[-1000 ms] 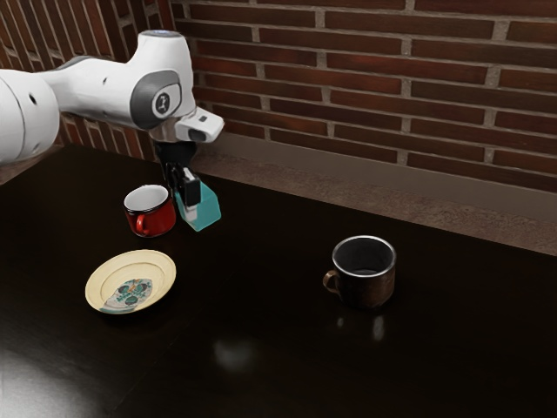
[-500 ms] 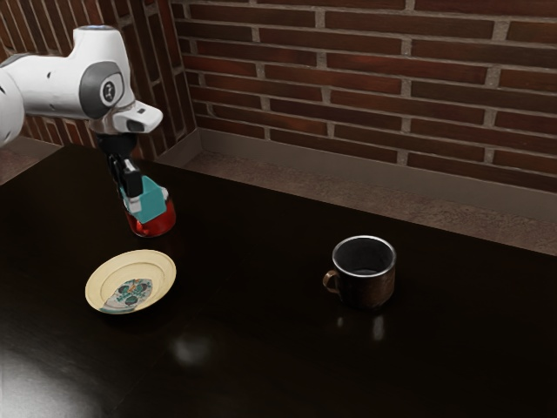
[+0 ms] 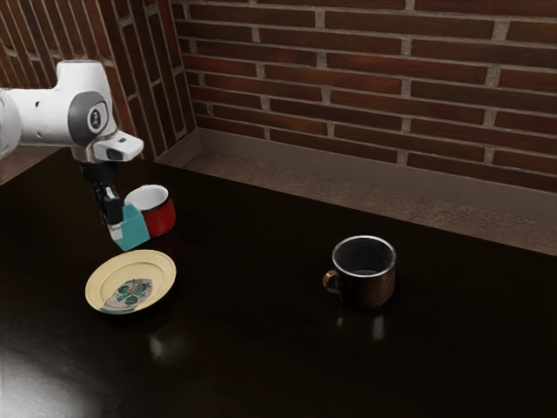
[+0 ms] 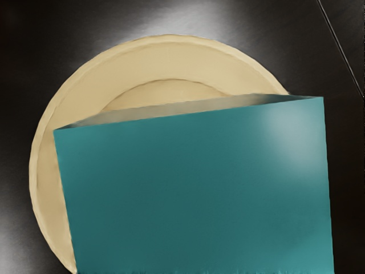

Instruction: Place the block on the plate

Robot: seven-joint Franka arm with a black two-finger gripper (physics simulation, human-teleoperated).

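My gripper (image 3: pixel 116 228) is shut on the teal block (image 3: pixel 133 229), which hangs tilted just above and behind the plate's far rim in the exterior view. The cream plate (image 3: pixel 160 268), with a patterned centre, lies on the dark table. In the wrist view the block (image 4: pixel 194 188) is large and close under my hand, covering much of the plate (image 4: pixel 48 165) below it. The far finger is partly hidden by the near one and the block.
A red mug (image 3: pixel 160 215) with a white inside stands right behind the block, partly covered by it. Farther to the exterior view's right is a brown metal mug (image 3: pixel 365 283) on the table (image 3: pixel 261 348). A brick wall rises behind.
The gripper has carried the block toward the exterior view's left, past the red mug, then lower and nearer the plate. Plate and mugs have stayed put.
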